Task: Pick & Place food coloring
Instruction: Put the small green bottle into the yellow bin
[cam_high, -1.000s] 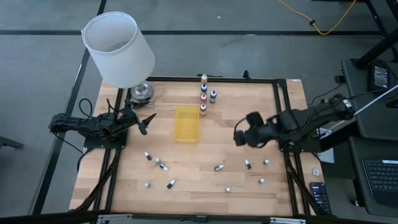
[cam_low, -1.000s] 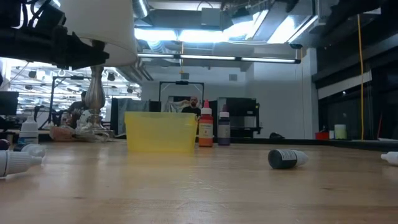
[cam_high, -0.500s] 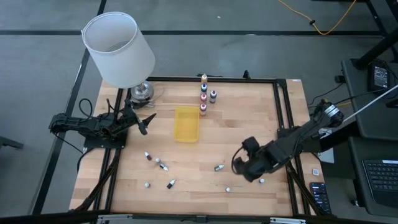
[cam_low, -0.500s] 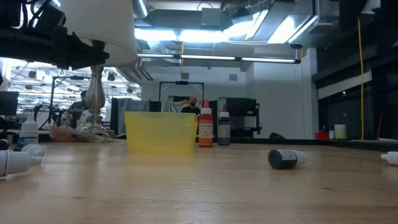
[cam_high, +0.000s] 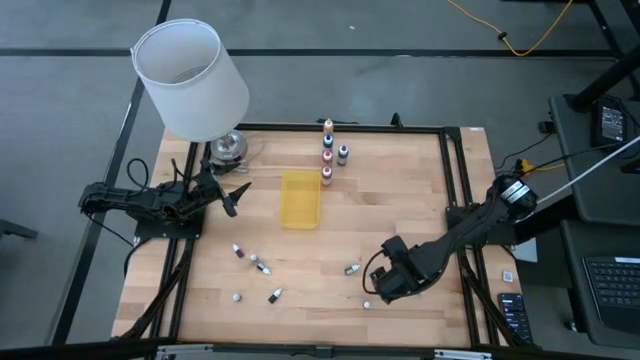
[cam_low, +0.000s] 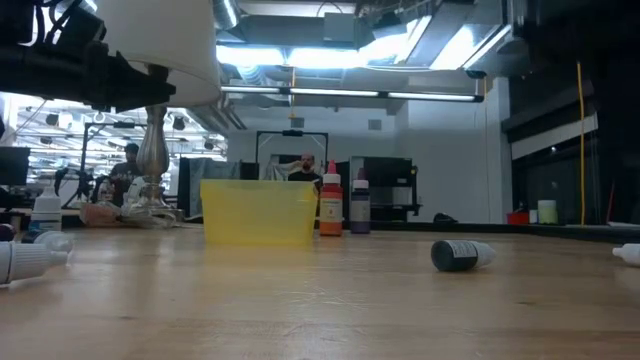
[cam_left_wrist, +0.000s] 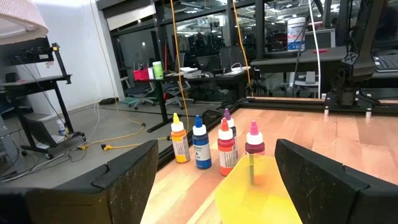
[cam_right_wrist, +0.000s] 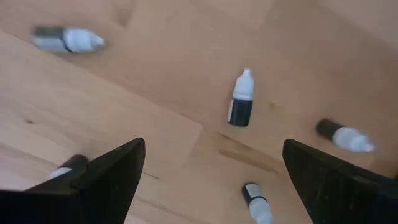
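1. Tiny food coloring bottles (cam_high: 262, 268) lie scattered across the lower half of the wooden table (cam_high: 400, 200) in the high view; one dark bottle (cam_high: 351, 269) sits just up-left of the right claw (cam_high: 378, 287), and a white-capped one (cam_high: 367, 304) lies just below it.
2. The right claw hangs low in the lower right of centre, its fingers (cam_right_wrist: 112, 174) spread wide and holding nothing; in its wrist view a dark bottle with a white cap (cam_right_wrist: 240, 99) lies on the wood between the two fingers, farther out, with four more around it.
3. The left claw (cam_high: 236, 197) waits at the table's left edge, fingers (cam_left_wrist: 124, 180) well apart and empty, pointed at the yellow tray (cam_high: 300, 198).
4. A row of taller dropper bottles (cam_high: 327, 150) stands upright just above the tray's upper right corner, in the upper centre.
5. A lamp with a white shade (cam_high: 190, 78) and a metal base (cam_high: 228, 148) stands at the upper left corner.
6. In the low view the tray (cam_low: 258, 212) stands mid-frame, a dark bottle (cam_low: 460, 255) on its side to the right.
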